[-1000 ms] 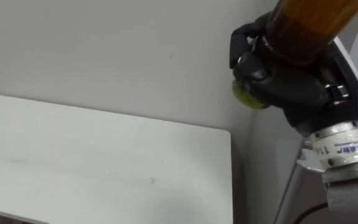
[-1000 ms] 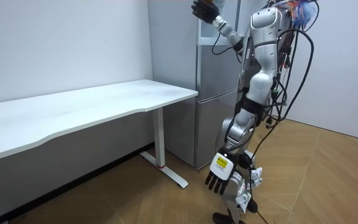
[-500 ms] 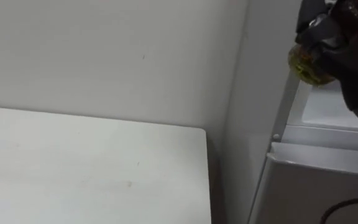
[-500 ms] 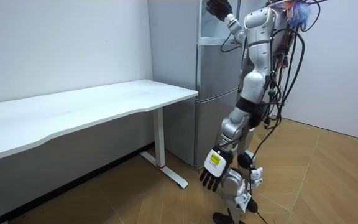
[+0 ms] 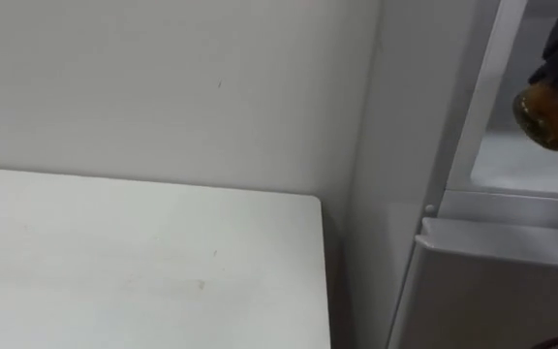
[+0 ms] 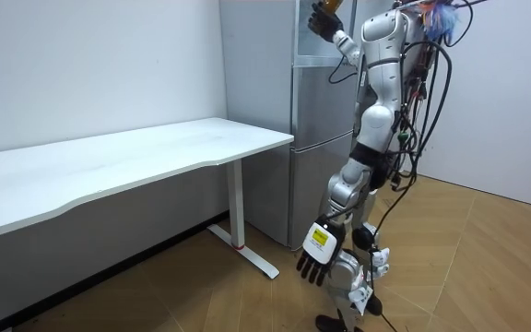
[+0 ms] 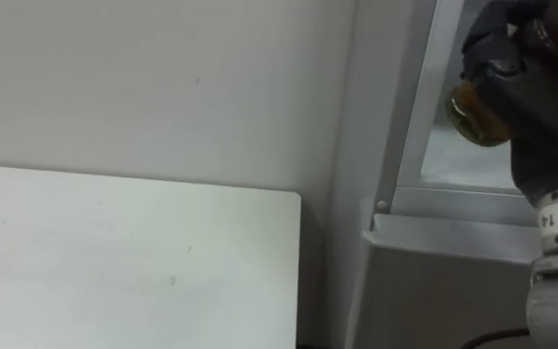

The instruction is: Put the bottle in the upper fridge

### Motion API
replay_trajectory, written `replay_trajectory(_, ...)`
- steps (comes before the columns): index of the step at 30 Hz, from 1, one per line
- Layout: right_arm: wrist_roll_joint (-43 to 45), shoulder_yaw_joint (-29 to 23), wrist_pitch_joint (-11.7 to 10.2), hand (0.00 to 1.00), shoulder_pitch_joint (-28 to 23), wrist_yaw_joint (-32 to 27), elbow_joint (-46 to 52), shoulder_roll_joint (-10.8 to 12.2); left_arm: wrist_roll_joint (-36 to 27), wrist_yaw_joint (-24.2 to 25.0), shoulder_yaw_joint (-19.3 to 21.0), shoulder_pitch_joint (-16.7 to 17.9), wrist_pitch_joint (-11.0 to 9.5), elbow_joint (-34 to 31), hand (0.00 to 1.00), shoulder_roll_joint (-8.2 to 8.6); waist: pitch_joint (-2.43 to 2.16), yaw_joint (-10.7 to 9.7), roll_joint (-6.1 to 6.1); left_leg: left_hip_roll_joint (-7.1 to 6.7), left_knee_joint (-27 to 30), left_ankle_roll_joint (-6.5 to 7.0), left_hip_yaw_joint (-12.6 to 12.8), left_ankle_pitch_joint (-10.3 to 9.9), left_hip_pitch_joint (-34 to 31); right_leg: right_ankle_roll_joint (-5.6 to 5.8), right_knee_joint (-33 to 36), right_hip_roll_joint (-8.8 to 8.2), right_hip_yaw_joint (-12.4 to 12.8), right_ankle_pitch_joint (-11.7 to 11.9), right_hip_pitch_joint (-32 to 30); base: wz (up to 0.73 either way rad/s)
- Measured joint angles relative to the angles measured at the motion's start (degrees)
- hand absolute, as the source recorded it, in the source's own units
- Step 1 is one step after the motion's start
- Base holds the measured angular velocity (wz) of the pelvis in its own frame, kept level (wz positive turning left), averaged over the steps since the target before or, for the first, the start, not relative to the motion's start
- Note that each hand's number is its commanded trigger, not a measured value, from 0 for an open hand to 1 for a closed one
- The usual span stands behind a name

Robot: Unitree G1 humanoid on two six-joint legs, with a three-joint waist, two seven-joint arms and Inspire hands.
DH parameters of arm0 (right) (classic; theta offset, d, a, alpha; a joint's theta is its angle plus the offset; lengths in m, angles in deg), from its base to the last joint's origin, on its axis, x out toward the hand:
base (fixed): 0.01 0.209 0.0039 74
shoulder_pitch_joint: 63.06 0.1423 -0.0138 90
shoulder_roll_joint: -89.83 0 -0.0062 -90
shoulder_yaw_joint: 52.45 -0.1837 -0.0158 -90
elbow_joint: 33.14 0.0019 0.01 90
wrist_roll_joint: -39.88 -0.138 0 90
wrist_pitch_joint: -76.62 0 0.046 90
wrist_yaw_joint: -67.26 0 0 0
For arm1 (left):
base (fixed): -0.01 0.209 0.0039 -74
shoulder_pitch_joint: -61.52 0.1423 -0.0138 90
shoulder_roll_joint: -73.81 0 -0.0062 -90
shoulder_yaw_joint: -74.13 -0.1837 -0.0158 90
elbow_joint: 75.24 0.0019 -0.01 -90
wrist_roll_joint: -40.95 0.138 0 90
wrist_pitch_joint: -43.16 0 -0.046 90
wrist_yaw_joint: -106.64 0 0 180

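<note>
Since one second ago, the right hand (image 7: pixel 529 116) has carried the amber translucent bottle (image 7: pixel 477 114) from in front of the white wall (image 5: pixel 163 87) beside the tall grey three-door fridge (image 6: pixel 322 138) across to the fridge's upper compartment (image 7: pixel 453 155). The head camera has swung towards the fridge as well.

Right hand: black fingers curled round the bottle, gripping it. The bottle lies tilted, rounded end towards the camera, at the mouth of the upper compartment and above the middle door's top edge (image 7: pixel 453 237). Whether it rests on the shelf cannot be told.

Left hand (image 6: pixel 319 263): hangs low in front of the fridge, fingers straight and relaxed, holding nothing.

Long white table (image 6: pixel 155 152): stands against the wall, its end just beside the fridge.

Robot: stands upright, close to the fridge, right arm raised.
</note>
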Motion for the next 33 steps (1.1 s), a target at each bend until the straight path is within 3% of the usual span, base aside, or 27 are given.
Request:
replay_trajectory(6,0.3,-0.5,0.3,1.00,0.0,-0.3,-1.5,-0.2,0.4,1.2,0.0,-0.1,0.2,-0.2,0.00,0.02,-0.11,0.1,-0.45,0.01,0.1,0.00,0.0,0.0,-0.7,-0.01,0.1,0.12,0.8,0.0,-0.8,-0.04)
replay_trajectory(10,-2.0,-0.4,1.7,1.00,0.0,-0.3,-6.8,-3.2,0.4,1.1,0.0,-0.2,0.7,-0.1,0.00,-0.10,-0.12,0.2,-1.57,-0.03,0.1,0.01,0.0,0.0,-0.7,0.00,0.0,0.13,1.0,0.0,-0.9,0.00)
replay_trajectory(14,-1.9,0.2,2.9,1.00,0.2,0.0,-10.3,-4.2,0.5,1.2,0.0,-0.3,1.8,-0.1,0.00,-0.24,0.09,0.4,-1.80,-0.04,0.1,-0.01,-0.2,0.0,-1.0,-0.01,0.0,0.17,0.8,0.0,-1.1,0.00)
replay_trajectory(20,-2.7,0.1,3.5,1.00,5.2,0.7,-20.1,-4.6,0.4,1.4,1.5,-0.8,2.7,-0.2,0.00,-0.37,0.00,0.2,-1.58,0.02,0.5,-0.04,-0.2,0.0,-1.9,-0.11,0.0,0.20,0.7,0.1,-1.8,0.00)
replay_trajectory(22,-4.8,0.3,3.6,1.00,9.0,1.2,-24.5,-5.9,0.3,1.3,2.1,-1.2,2.9,-0.3,0.00,-0.72,0.04,0.1,-1.69,0.05,0.4,-0.05,-0.2,0.0,-1.9,-0.11,-0.1,0.20,0.3,0.1,-1.7,0.02)
replay_trajectory(27,-5.1,1.8,5.5,1.00,11.6,1.8,-31.5,-9.6,0.2,1.2,2.3,-1.0,4.1,-2.2,0.00,-0.87,0.03,0.7,-2.22,0.03,0.4,-0.05,-0.4,0.0,-2.0,-0.11,0.0,0.14,0.1,0.1,-1.7,0.01)
replay_trajectory(33,-5.1,3.6,6.5,1.00,14.6,0.1,-36.0,-11.4,0.1,1.1,2.3,-0.8,5.0,-2.8,0.00,-1.39,-0.09,1.4,-2.48,0.02,0.4,-0.06,-0.4,0.0,-1.9,-0.11,0.0,0.11,-0.1,0.1,-1.7,0.00)
